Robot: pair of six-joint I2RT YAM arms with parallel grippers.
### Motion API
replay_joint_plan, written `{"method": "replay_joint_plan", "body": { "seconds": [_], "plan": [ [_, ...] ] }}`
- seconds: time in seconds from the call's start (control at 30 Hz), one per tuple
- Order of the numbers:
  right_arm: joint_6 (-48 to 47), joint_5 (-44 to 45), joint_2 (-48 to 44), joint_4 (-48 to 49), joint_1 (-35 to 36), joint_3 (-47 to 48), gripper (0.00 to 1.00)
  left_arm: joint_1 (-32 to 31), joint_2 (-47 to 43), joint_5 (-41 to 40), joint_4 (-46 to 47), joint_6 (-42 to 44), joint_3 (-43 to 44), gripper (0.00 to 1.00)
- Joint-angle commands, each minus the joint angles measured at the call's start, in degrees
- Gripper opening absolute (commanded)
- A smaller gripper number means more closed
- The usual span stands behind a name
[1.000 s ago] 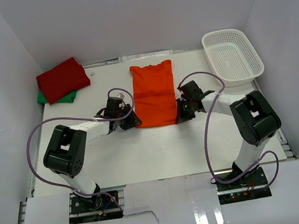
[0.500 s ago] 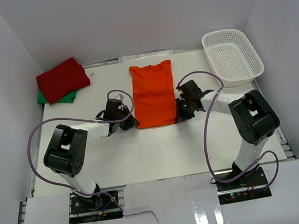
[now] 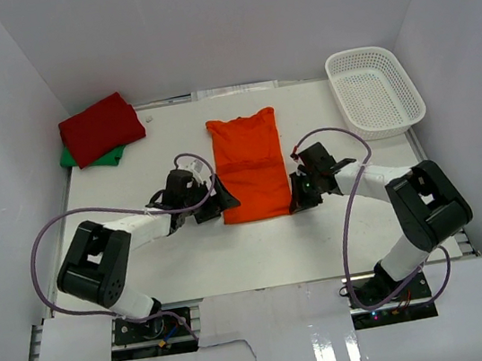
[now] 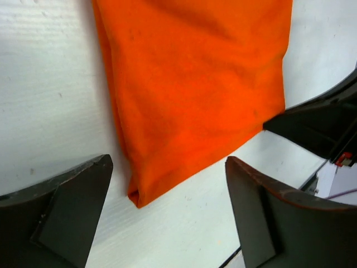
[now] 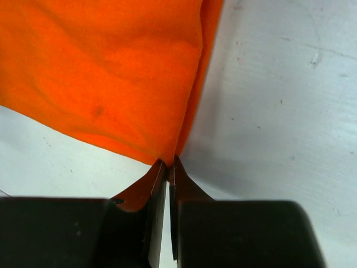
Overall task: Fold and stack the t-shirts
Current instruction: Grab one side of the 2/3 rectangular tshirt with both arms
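Observation:
The orange t-shirt (image 3: 248, 166) lies folded into a long strip in the middle of the table. My right gripper (image 3: 299, 201) is at its near right corner, and in the right wrist view the gripper (image 5: 170, 164) is shut on that corner of the orange cloth (image 5: 100, 72). My left gripper (image 3: 219, 204) stands at the near left corner. There the gripper (image 4: 167, 167) is open, its fingers wide on either side of the orange shirt's corner (image 4: 195, 84) and apart from it. The red t-shirt (image 3: 101, 127) lies folded on the green t-shirt (image 3: 83, 157) at the back left.
A white mesh basket (image 3: 376, 92) stands at the back right corner. White walls close in the table on the left, right and back. Purple cables loop from both arms over the near half of the table.
Both grippers have drawn toward the near edge, and the orange shirt has slid that way with them. My left gripper closed on its corner, then opened and let go.

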Motion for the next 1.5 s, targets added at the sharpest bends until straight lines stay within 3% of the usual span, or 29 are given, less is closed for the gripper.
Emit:
{"method": "replay_joint_plan", "body": {
  "seconds": [0.0, 0.23, 0.67, 0.9, 0.93, 1.07, 1.17, 1.47],
  "plan": [
    [-0.5, 0.1, -2.0, -1.3, 0.3, -1.8, 0.08, -0.1, 2.3, -4.2, -12.4, 2.2, -6.2, 0.98],
    [-0.3, 0.0, -2.5, -1.0, 0.6, -2.7, 0.08, -0.4, 1.8, -1.1, -11.2, 1.2, -8.2, 0.98],
    [-0.7, 0.4, -2.9, -1.7, 0.6, -2.5, 0.08, -6.5, 3.5, -3.3, -11.6, -4.8, -11.9, 0.81],
    [-0.6, 0.1, -3.1, -1.4, 0.6, -3.0, 0.08, -6.6, 6.8, -4.5, -10.6, -5.1, -11.4, 0.51],
    [-0.7, 0.2, -3.2, -1.3, 0.6, -3.1, 0.08, -6.6, 7.2, -4.6, -10.6, -5.2, -11.3, 0.32],
    [-0.7, -0.2, -3.8, -1.8, 0.6, -3.2, 0.08, -6.6, 8.3, -4.0, -9.9, -5.0, -11.7, 0.08],
    [-1.1, -0.2, -4.5, -2.9, 0.7, -3.1, 0.08, -6.6, 7.9, -3.2, -10.3, -3.9, -12.1, 0.0],
    [-2.8, 1.2, -11.9, -11.4, 0.9, -4.0, 0.08, -6.6, 0.4, -0.4, -18.1, -0.5, -13.6, 0.0]
  ]
}}
